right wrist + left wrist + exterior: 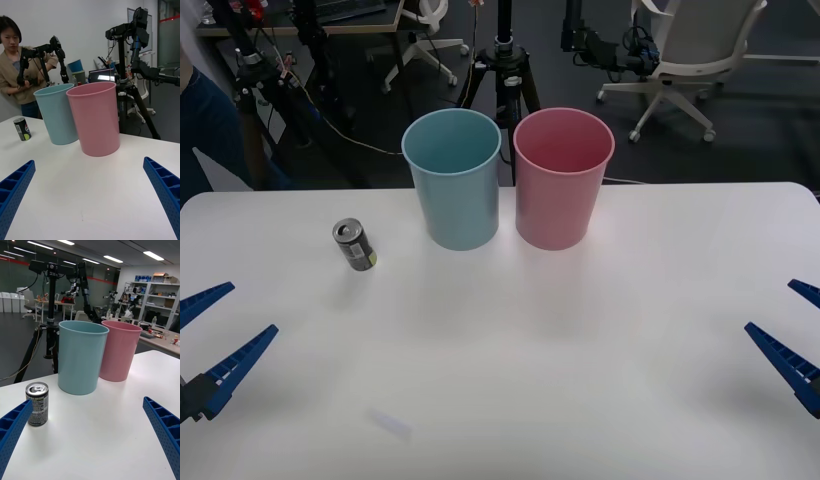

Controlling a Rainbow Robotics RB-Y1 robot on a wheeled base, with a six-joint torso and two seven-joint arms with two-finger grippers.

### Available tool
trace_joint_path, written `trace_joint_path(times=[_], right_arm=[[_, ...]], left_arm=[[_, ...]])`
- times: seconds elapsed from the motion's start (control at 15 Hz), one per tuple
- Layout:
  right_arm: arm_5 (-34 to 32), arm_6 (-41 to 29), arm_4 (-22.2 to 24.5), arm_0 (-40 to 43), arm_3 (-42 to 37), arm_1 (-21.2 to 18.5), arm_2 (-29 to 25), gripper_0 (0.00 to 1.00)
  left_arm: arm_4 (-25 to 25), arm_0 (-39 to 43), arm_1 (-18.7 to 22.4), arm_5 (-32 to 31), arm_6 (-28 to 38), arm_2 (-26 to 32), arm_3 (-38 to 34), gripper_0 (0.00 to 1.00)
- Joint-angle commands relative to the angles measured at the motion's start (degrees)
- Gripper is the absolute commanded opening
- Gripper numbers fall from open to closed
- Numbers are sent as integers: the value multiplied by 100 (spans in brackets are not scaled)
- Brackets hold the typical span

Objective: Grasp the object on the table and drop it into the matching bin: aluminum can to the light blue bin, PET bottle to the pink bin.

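Both claws hang wide apart with nothing in them: left gripper [215, 340] high over the near left edge of the table [580, 380], right gripper [795, 335] at the near right edge. Standing upright on the left half of the tabletop, the aluminum can [354, 245] sits far of the left gripper and well left of the light blue bin [452, 178], apart from it. That bin stands at the far middle, with the pink bin [563, 178] just beside it on the right
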Motion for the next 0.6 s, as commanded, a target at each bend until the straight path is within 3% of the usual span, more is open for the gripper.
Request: trace_joint_path(times=[0.07, 0.4, 0.6], right_arm=[[0, 0, 0, 0, 0, 0, 0, 100], [0, 0, 0, 0, 0, 0, 0, 100], [0, 0, 0, 0, 0, 0, 0, 100]], left_arm=[[-46, 57, -68, -22, -17, -29, 25, 100], [95, 312, -24, 241, -105, -179, -62, 100], [262, 399, -24, 1059, -677, -478, -62, 100]])
